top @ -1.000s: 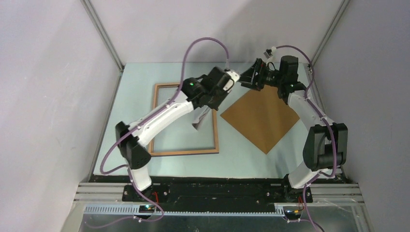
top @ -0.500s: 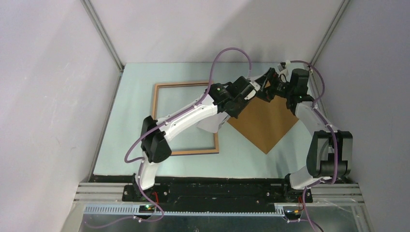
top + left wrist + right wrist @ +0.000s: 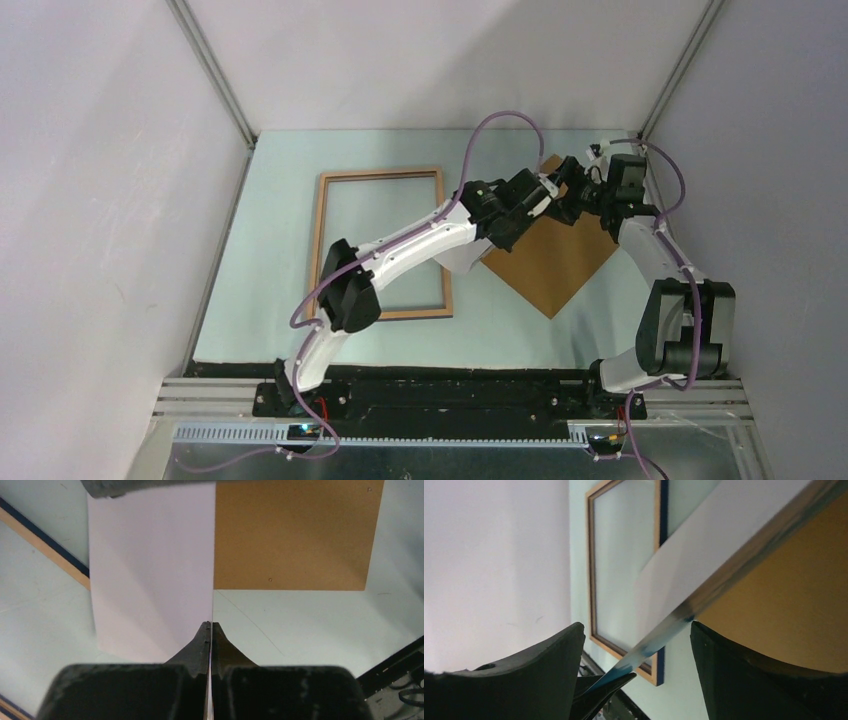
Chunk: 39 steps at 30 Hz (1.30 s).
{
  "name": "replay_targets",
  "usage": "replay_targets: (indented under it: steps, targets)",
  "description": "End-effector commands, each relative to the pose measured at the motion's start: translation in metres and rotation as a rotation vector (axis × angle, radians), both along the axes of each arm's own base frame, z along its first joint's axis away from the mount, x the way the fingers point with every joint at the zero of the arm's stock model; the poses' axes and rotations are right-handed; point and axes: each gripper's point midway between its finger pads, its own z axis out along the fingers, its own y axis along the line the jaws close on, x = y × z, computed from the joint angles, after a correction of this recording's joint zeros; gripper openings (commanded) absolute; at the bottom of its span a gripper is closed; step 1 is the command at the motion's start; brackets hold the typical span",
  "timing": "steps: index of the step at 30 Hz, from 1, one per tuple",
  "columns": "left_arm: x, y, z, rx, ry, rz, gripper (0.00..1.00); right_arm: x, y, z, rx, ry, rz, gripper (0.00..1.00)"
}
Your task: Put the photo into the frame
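My left gripper is shut on the photo and holds it edge-on in the air above the brown backing board. The left wrist view shows the photo's plain white reverse running away from the shut fingertips. My right gripper faces the left one and stands open. In the right wrist view the photo's blue-tinted edge passes between the right gripper's spread fingers, touching neither. The frame lies flat on the table to the left, wood-brown face up, nothing inside it.
The backing board lies turned like a diamond at the right of the pale green table. The frame's rail shows a dark blue outer side. Grey walls close the left, back and right. Purple cables arch over both arms.
The left arm has swung right, carrying the photo from over the frame to above the backing board. The right gripper drew back right, and the photo's edge now lies between its fingers.
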Motion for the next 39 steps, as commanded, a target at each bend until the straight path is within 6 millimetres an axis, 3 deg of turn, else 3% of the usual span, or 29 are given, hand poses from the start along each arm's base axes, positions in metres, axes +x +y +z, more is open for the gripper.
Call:
replay_targets:
  steps: [1, 7, 15, 25, 32, 39]
  targets:
    - [0.004, -0.019, 0.010, -0.057, -0.024, 0.016, 0.00, -0.007, -0.013, -0.006, -0.106, -0.010, -0.032, 0.80]
    - [-0.006, -0.037, 0.001, -0.070, -0.002, -0.012, 0.02, -0.015, -0.032, -0.032, -0.174, 0.057, -0.070, 0.71]
    - [-0.024, -0.058, -0.018, -0.077, 0.051, -0.050, 0.18, -0.024, -0.046, -0.043, -0.203, 0.085, -0.089, 0.60]
    - [-0.035, -0.075, -0.030, -0.087, 0.074, -0.075, 0.21, -0.025, -0.061, -0.062, -0.213, 0.121, -0.131, 0.45]
    - [-0.043, -0.081, -0.028, -0.104, 0.095, -0.095, 0.48, -0.024, -0.076, -0.072, -0.255, 0.144, -0.168, 0.30]
    - [-0.052, -0.084, -0.020, -0.136, 0.128, -0.121, 0.57, -0.018, -0.085, -0.089, -0.258, 0.169, -0.172, 0.10]
